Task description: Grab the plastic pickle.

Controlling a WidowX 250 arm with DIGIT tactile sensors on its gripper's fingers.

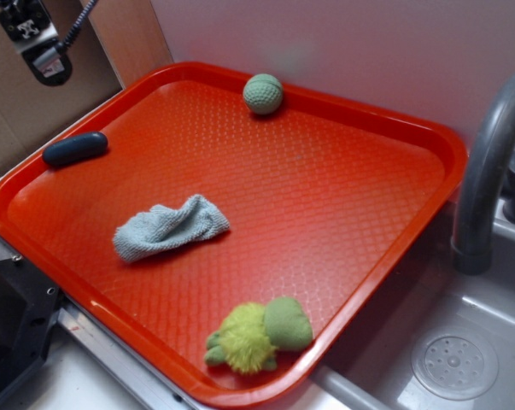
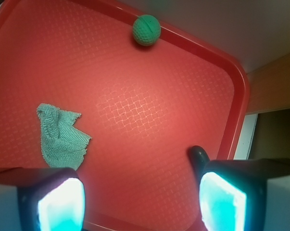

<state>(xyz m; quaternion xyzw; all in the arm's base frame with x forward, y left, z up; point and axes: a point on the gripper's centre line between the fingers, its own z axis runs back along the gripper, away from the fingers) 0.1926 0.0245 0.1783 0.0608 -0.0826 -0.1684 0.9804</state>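
Nearest the wrist lens: two glowing finger pads (image 2: 63,204) of the gripper (image 2: 142,204), blurred and cut off by the lower edge, jaws standing wide apart with nothing between them. Just above the right-hand pad, only the dark rounded tip of the plastic pickle (image 2: 197,155), the rest hidden behind the finger. Seen whole from the exterior view as the pickle (image 1: 75,149), lying at the raised left rim of the red tray (image 1: 342,222), well below the gripper, which shows there only partly, clipped by the top left corner. Farther in on the tray floor, a crumpled pale blue-grey cloth (image 1: 169,226). Against the far rim, a light green textured ball (image 1: 263,93). At the near rim, a fuzzy yellow-green plush toy (image 1: 259,335), shape hard to read. Off to the right, a grey faucet (image 1: 488,166), cut off above, over a sink (image 1: 453,363).
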